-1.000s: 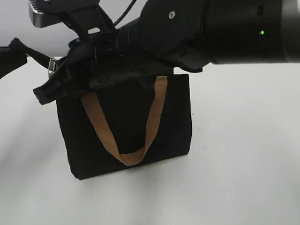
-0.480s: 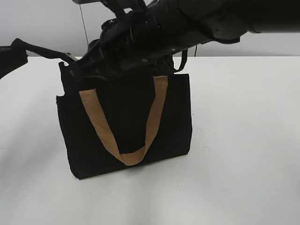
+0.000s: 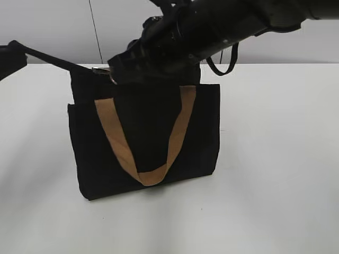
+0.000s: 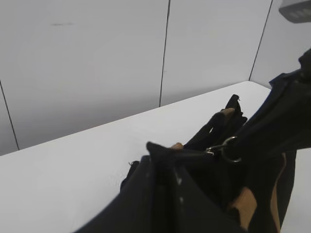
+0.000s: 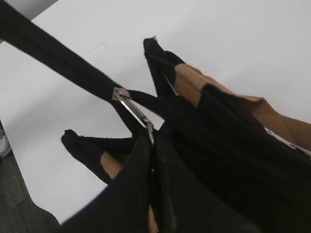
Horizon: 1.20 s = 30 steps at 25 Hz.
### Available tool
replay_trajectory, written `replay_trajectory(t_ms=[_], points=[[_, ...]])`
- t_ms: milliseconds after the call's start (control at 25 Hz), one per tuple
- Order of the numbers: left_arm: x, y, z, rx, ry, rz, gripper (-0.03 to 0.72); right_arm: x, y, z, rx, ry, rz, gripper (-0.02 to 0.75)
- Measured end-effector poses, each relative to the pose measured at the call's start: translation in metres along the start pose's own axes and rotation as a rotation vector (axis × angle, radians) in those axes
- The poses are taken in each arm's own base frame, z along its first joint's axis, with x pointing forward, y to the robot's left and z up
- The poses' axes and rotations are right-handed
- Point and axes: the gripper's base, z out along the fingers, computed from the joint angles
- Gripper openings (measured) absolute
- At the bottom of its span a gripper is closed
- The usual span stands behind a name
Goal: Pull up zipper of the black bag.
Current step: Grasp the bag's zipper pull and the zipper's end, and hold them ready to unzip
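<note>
The black bag [image 3: 148,132] stands upright on the white table, a tan handle [image 3: 114,137] hanging down its front. My right gripper [image 3: 117,70] reaches across from the upper right to the bag's top left. In the right wrist view it [image 5: 151,145] is shut on the silver zipper pull [image 5: 133,111], which also shows in the exterior view [image 3: 104,72]. My left gripper [image 3: 11,58] is at the far left, shut [image 4: 163,160] on a black strip [image 3: 53,60] stretched taut from the bag's top left corner. The zipper line under my right arm is hidden.
White table [image 3: 275,159] all around the bag, with a grey panelled wall [image 3: 53,26] behind. My right arm [image 3: 222,26] spans the top of the exterior view above the bag. A silver ring [image 4: 229,148] shows by the bag's top in the left wrist view.
My right gripper has moved rightward along the bag's top edge with the silver pull, from past the left corner to over the bag. The left gripper has kept the strip taut.
</note>
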Motion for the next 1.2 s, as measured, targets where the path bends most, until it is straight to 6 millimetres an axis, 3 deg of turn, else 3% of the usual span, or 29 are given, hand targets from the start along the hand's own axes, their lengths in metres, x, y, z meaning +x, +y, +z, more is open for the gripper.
replay_trajectory(t_ms=[520, 920, 1200], points=[[0.001, 0.003, -0.002, -0.040, 0.022, 0.005, 0.019, 0.009, -0.052, -0.018, 0.113, 0.098, 0.104, -0.001], [0.003, 0.005, -0.002, -0.065, 0.039, 0.003, 0.019, 0.006, -0.086, -0.056, 0.198, 0.077, 0.164, -0.001], [0.003, 0.005, -0.002, -0.067, 0.040, 0.002, 0.019, 0.007, -0.089, -0.057, 0.199, 0.087, 0.180, -0.001]])
